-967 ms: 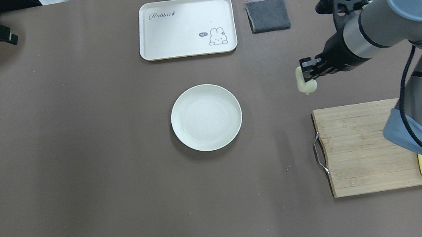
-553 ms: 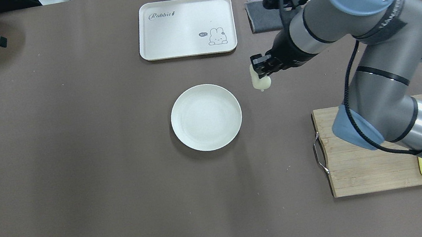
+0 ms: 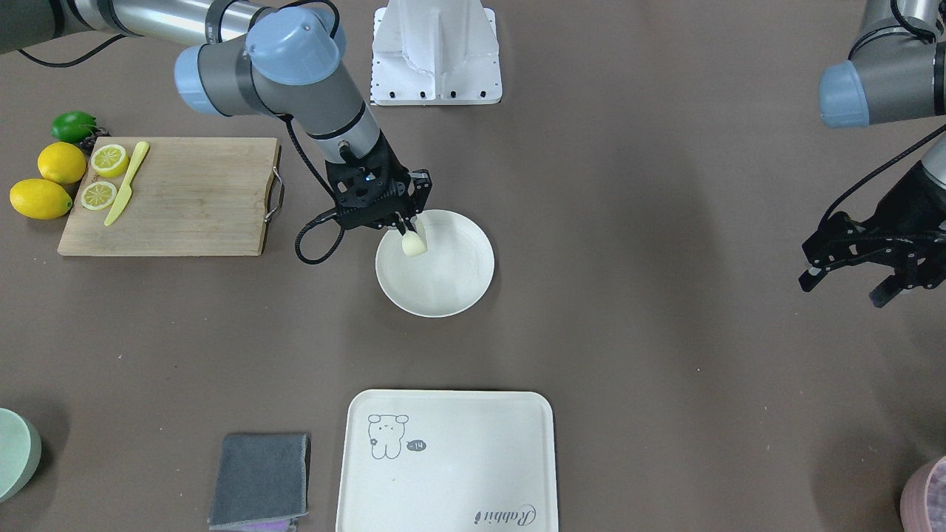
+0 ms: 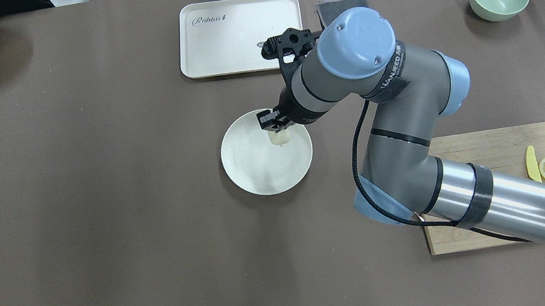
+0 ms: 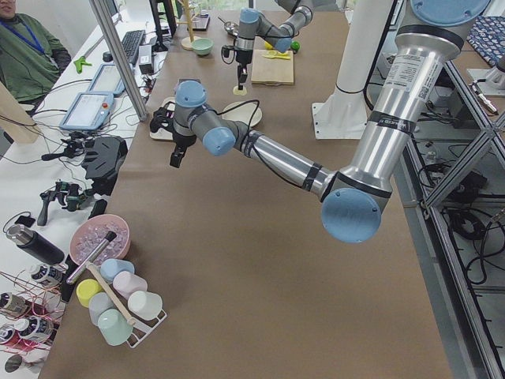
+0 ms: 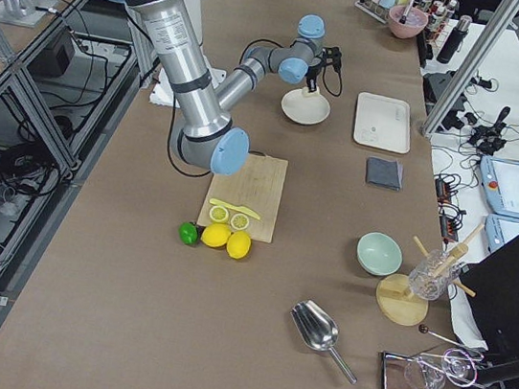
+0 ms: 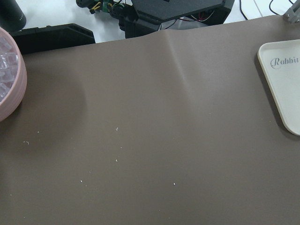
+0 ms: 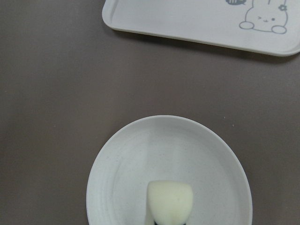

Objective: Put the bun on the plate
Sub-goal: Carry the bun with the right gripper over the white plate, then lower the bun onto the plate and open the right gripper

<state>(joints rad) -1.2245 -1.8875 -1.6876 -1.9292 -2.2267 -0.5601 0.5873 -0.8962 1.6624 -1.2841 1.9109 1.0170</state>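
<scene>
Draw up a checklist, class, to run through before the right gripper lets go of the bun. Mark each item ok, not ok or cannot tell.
1. The bun is held by the right gripper, hanging below its fingertips: ok.
2. The bun is over the plate and inside its rim, as the overhead and right wrist views show: ok.
3. The bun is low enough to touch the plate's surface: not ok, since it still hangs well above the plate.
4. The landing spot is bare, with nothing else lying in the plate: ok.
5. The left gripper is open and far off to the side, apart from the plate: ok.
</scene>
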